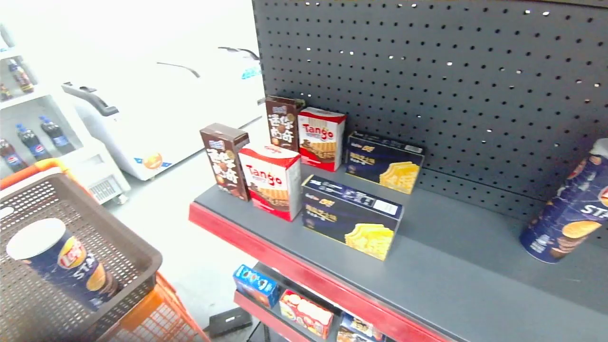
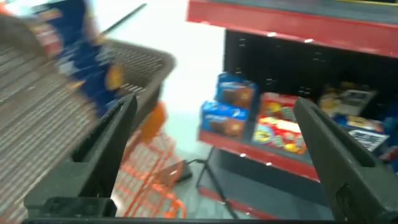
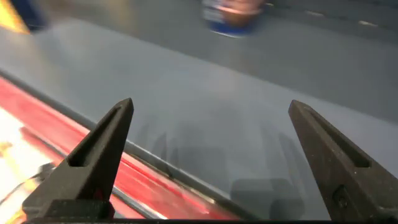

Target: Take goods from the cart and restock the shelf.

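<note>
The blue cylindrical cardboard crisp can (image 1: 57,263) stands inside the brown perforated plastic basket (image 1: 121,224). The left gripper (image 2: 214,104), beside that basket, and the right gripper (image 3: 210,104) are spread empty. The can is best clasped mid-body, clear of the basket's rim.

White chest freezers (image 1: 156,114) on pale floor (image 1: 190,256)
</note>
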Tool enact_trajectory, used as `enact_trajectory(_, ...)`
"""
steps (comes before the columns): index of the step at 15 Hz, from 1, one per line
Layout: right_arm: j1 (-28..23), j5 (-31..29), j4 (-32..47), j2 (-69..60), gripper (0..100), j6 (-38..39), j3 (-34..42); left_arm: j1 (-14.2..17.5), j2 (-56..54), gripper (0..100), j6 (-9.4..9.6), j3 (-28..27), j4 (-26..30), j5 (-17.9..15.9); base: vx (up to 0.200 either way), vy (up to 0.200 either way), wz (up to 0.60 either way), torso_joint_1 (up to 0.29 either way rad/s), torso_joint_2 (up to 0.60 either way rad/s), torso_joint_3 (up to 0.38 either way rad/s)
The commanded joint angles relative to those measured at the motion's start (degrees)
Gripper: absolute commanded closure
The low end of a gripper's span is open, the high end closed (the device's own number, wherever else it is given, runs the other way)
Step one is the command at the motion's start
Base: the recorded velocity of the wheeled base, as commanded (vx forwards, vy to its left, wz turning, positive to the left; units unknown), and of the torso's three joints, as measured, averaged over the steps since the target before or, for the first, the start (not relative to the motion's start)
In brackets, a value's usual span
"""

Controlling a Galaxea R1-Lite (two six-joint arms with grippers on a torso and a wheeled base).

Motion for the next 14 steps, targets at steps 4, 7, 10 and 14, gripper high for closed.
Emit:
enact_trajectory(4, 0.0, 0.0, 0.0, 0.07, 0, 0.0, 0.0, -0.04, 0.07, 0, 0.02, 0.09, -0.01, 0.43, 0.0, 0.0, 0.6, 0.004, 0.0, 0.005)
enact_trajectory(7, 0.0, -0.09, 0.0, 0.07, 0, 0.0, 0.0, -0.04, 0.07, 0, -0.07, 0.09, -0.01, 1.39, 0.0, 0.0, 0.6, 0.005, 0.0, 0.005)
enact_trajectory(10, 0.0, -0.09, 0.0, 0.07, 0, 0.0, 0.0, -0.04, 0.07, 0, 0.02, 0.09, -0.01, 1.22, 0.0, 0.0, 0.0, 0.0, 0.0, 0.0)
enact_trajectory(14, 0.0, -0.09, 0.0, 0.07, 0, 0.0, 0.0, -1.27, 7.28, 0, 1.77, -10.54, 4.03, -1.42, 0.0, 0.0, 0.0, 0.0, 0.0, 0.0)
